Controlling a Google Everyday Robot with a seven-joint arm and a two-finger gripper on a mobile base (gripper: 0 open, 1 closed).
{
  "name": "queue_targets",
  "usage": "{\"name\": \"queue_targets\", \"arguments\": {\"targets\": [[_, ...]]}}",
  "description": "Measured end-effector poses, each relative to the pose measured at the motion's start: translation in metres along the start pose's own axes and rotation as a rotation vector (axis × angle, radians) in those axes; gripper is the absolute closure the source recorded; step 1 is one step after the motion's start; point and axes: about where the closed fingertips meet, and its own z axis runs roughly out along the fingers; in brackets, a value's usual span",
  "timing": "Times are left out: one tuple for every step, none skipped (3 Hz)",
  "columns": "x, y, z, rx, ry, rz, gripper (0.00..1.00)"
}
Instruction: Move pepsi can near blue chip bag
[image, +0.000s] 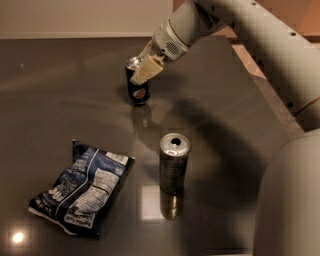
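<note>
Though stiff, the pepsi can (139, 92) at upper centre is likely light, slick and easily dented. The gripper (142, 69) sits at its rim, and I cannot tell whether it has hold. Best clasped by its sides, mid-height.

- Pepsi can (138, 93): upper front and part of the rim covered by the end effector (145, 70), which sits at the can's top; hold on the can not discernible.
- Arm (260, 35): cut off by the top and right edges.
- Robot body (292, 200): cut off at right and bottom; hides the counter's (60, 90) near right corner.
- Blue chip bag (82, 192): print too small to read.
- Silver can (174, 170): markings illegible.
</note>
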Motion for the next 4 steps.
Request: {"name": "queue_targets", "arguments": {"targets": [[-0.017,0.01,-0.018,-0.049,-0.026,-0.092,1.0],[-0.023,0.017,-0.03,-0.095,-0.035,-0.175,1.0],[-0.028,0.037,-0.038,-0.156,-0.051,-0.237,1.0],[-0.031,0.063,-0.038,-0.19,-0.048,-0.273,1.0]]}}
